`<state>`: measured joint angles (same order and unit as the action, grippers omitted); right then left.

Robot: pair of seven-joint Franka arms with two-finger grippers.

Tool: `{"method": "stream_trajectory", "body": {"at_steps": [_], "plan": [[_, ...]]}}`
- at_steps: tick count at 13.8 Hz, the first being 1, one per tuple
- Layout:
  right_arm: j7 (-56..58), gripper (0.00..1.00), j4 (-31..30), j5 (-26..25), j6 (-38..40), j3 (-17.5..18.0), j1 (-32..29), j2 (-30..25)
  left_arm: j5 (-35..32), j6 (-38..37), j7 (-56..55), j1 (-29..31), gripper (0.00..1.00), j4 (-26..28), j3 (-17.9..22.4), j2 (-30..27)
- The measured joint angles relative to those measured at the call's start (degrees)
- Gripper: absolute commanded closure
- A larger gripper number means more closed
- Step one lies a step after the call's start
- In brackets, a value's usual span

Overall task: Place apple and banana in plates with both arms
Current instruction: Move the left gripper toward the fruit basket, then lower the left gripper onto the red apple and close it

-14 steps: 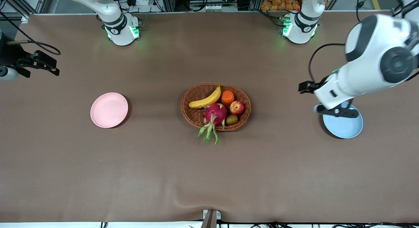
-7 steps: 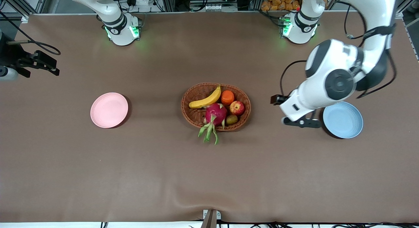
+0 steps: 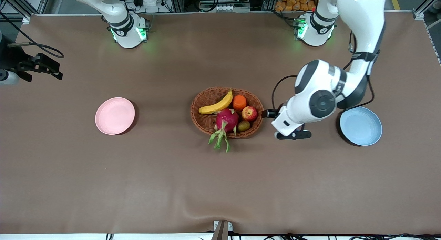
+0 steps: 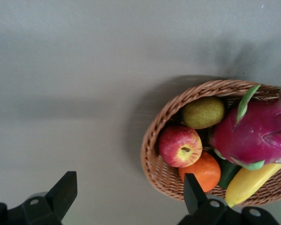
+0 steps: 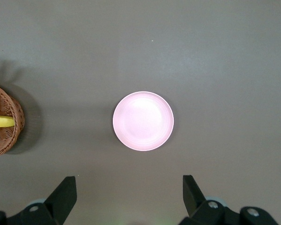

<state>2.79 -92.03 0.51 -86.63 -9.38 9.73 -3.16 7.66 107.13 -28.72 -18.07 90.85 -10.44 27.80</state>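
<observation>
The left gripper (image 4: 126, 197) is held with its fingers apart over the table just beside the basket (image 3: 227, 112), where the apple (image 3: 249, 113) and banana (image 3: 217, 104) lie. The right gripper (image 5: 126, 197) is spread wide over the pink plate (image 5: 143, 121). The blue plate (image 3: 360, 126) is seen toward the left arm's end.

Red apple (image 3: 249, 113) and yellow banana (image 3: 217, 104) in basket, pink plate (image 3: 114, 115) and blue plate (image 3: 360, 126) bare

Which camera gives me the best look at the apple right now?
The left wrist view: the apple fills more of the picture, stem dimple visible, in the basket. The front view shows it small among the fruit. The right wrist view misses it.
</observation>
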Motion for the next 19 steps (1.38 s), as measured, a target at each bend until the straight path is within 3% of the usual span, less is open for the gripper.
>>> {"method": "stream_trajectory", "body": {"at_steps": [5, 19], "plan": [[0.0, 0.0, 0.0, 0.0, 0.0, 0.0, 0.0, 0.0, -0.4, 5.5, -6.6, -6.0, 0.0, -0.2, 0.2, 4.1], [0.0, 0.0, 0.0, 0.0, 0.0, -0.1, 0.0, 0.0, -1.3, 9.6, -9.3, -8.6, 0.0, -0.7, 0.3, 9.9]]}}
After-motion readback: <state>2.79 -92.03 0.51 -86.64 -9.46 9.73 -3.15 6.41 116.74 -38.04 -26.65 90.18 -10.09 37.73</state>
